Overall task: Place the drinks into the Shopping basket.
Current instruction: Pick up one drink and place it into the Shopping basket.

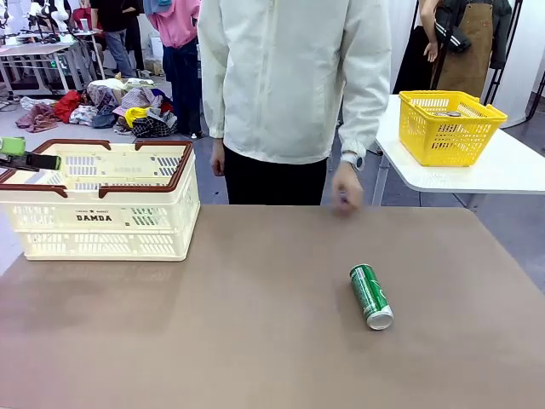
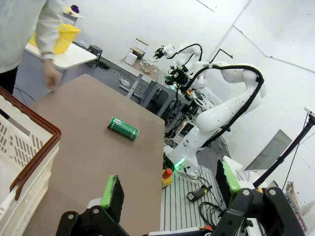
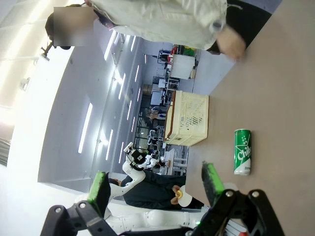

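**Front view.** The Shopping basket [image 1: 102,213] stands on the bench [image 1: 255,341] at its left end. My left gripper [image 1: 30,154] hangs over the basket's left rim, carrying nothing. The green can [image 1: 371,296] lies on its side on the bench, well apart from the basket on its right. The person's hand [image 1: 347,189] hangs at the far edge of the bench, beyond the can and not touching it. The basket's near wall hides its floor, so I cannot tell whether a drink is already inside.

**Left wrist view.** My left gripper [image 2: 170,189] is released, jaws wide apart, with nothing between the pads. The basket's brown-rimmed corner [image 2: 29,147] sits just beside it. The green can [image 2: 123,128] lies out past that corner on bare bench, clear of the basket.

**Right wrist view.** My right gripper [image 3: 156,186] is likewise released and empty, held above the bench. The green can [image 3: 242,151] lies nearer to it than the basket [image 3: 189,118] does, with open bench between can and basket.

**Status.** Judged from these views, the green can is not yet placed: it remains to be grasped, carried across to the basket and let go inside. The right gripper appears the better placed for that pick. A lying can may roll under the pads.
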`<control>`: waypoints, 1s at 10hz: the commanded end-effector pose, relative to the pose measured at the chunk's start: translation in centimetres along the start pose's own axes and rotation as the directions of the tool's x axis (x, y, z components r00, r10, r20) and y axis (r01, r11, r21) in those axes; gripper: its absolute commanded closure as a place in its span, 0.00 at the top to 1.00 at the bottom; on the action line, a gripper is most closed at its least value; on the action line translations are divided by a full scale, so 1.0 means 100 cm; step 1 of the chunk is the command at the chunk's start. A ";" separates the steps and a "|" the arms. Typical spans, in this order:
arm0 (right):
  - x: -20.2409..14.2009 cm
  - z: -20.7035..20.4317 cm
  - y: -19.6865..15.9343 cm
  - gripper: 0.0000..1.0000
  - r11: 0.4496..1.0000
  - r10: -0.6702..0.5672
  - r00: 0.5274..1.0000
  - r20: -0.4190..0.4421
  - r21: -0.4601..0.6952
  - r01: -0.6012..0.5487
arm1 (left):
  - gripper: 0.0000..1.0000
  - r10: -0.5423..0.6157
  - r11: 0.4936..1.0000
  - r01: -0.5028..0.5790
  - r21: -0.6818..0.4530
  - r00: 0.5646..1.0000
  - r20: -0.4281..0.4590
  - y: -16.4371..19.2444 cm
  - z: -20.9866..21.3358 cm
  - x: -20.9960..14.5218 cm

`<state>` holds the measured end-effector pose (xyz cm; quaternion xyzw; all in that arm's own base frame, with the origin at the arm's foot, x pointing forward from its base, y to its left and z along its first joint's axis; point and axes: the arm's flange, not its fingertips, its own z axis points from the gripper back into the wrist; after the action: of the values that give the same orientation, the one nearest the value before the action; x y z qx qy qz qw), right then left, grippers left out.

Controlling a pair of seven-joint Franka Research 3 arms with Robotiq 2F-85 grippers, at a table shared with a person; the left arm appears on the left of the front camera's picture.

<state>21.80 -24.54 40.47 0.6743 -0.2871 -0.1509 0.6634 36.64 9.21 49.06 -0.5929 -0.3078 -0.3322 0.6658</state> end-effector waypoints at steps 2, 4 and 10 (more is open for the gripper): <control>0.000 0.000 0.000 1.00 1.000 0.000 1.000 0.000 0.000 0.000 | 1.00 0.000 1.000 0.000 0.004 1.000 0.002 -0.001 0.003 0.000; -0.007 -0.074 0.029 1.00 0.978 -0.047 0.993 -0.107 -0.207 0.024 | 1.00 0.000 1.000 0.000 0.004 1.000 0.002 -0.001 0.003 0.000; -0.080 -0.365 0.026 1.00 0.421 -0.115 0.853 -0.509 -0.803 -0.422 | 1.00 0.000 1.000 0.000 0.004 1.000 0.002 -0.001 0.003 0.000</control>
<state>35.51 8.70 46.62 0.3137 -0.0975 -0.0787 0.9412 36.67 9.22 49.03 -0.5930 -0.3075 -0.3319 0.6660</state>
